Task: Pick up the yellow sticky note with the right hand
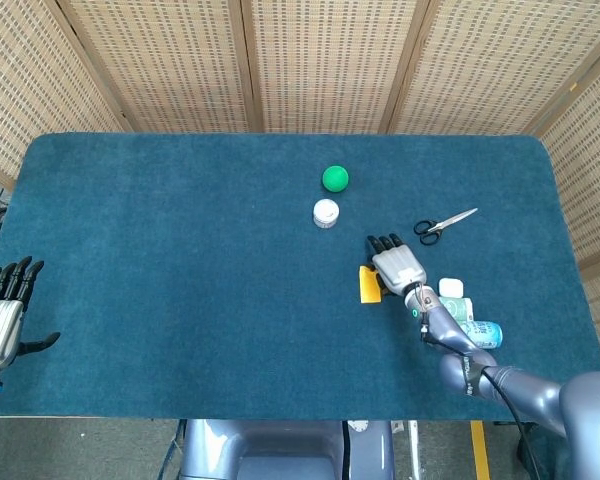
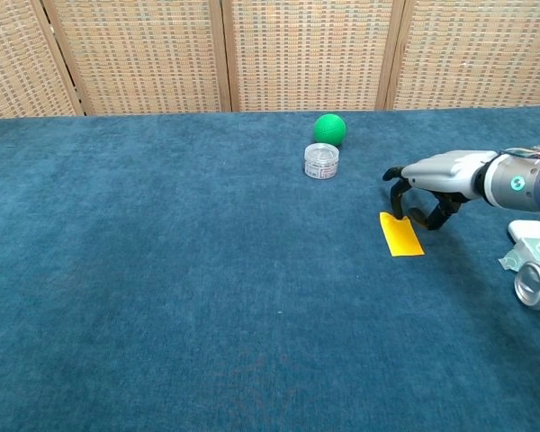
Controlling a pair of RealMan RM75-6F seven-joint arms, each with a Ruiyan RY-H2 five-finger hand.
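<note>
The yellow sticky note [image 1: 367, 288] [image 2: 402, 239] lies flat on the blue table cloth, right of centre. My right hand [image 1: 396, 263] [image 2: 435, 176] hovers over the note's far right end, palm down, fingers curled downward and apart. Its fingertips [image 2: 398, 202] reach the note's far edge; whether they touch it I cannot tell. Nothing is held in it. My left hand [image 1: 4, 308] shows only in the head view, at the table's near left edge, fingers spread and holding nothing.
A green ball [image 1: 335, 178] [image 2: 329, 129] and a small white jar [image 1: 326, 212] [image 2: 321, 160] sit beyond the note. Scissors [image 1: 443, 226] lie to the right. A white box [image 1: 451, 289] [image 2: 532, 231] and a tipped can [image 1: 483, 334] [image 2: 538, 284] lie beside my right forearm.
</note>
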